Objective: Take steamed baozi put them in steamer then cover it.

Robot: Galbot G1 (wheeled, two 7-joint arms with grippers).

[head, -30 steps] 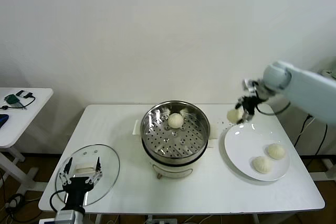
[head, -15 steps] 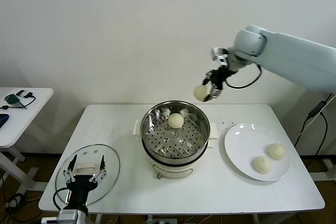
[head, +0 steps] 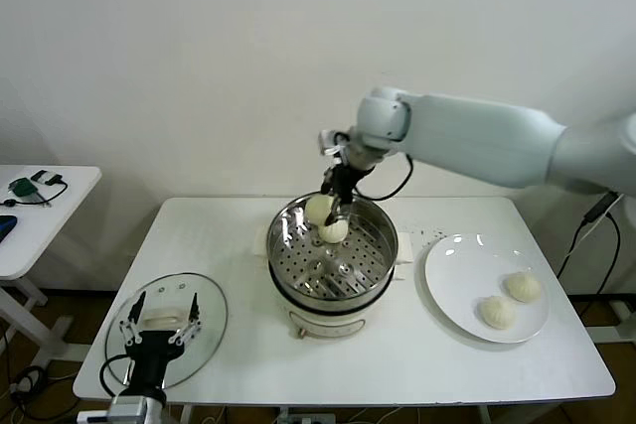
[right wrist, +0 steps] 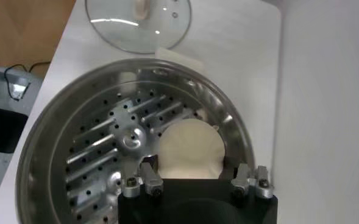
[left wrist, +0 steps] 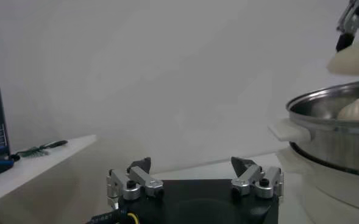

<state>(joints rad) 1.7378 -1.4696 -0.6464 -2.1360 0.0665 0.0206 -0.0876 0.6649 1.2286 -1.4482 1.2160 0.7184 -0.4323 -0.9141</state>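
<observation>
**Right arm holds a bun over the steamer's tray**

At the far left of the head view stands a small side table [head: 45, 208] with a few small items on it, apart from the main white table [head: 229, 245]. Near the main table's front left corner lies the round glass lid [head: 169, 330], flat on the surface. The left gripper [head: 159, 330] hovers well above the table with its fingers [left wrist: 133, 181] spread wide and nothing between them; the left wrist view shows both fingertips well apart over open space.

In the middle of the table sits the steamer [head: 333, 265], its perforated tray bare except for one baozi [head: 334, 232] lying toward the far side. Above the far part of the tray hangs the right gripper [head: 328, 209], reaching in from the right on its long pale arm. Its fingers are closed on a second baozi [head: 318, 209], which sits just beside and slightly above the one already on the tray. In the right wrist view that held bun [right wrist: 190, 149] fills the gap between the two fingers, with the tray's holes spread out beneath it.

To the right of the steamer lies the white plate [head: 462, 270]. Two more baozi [head: 497, 312] [head: 523, 287] rest on its near right part, close to each other.
</observation>
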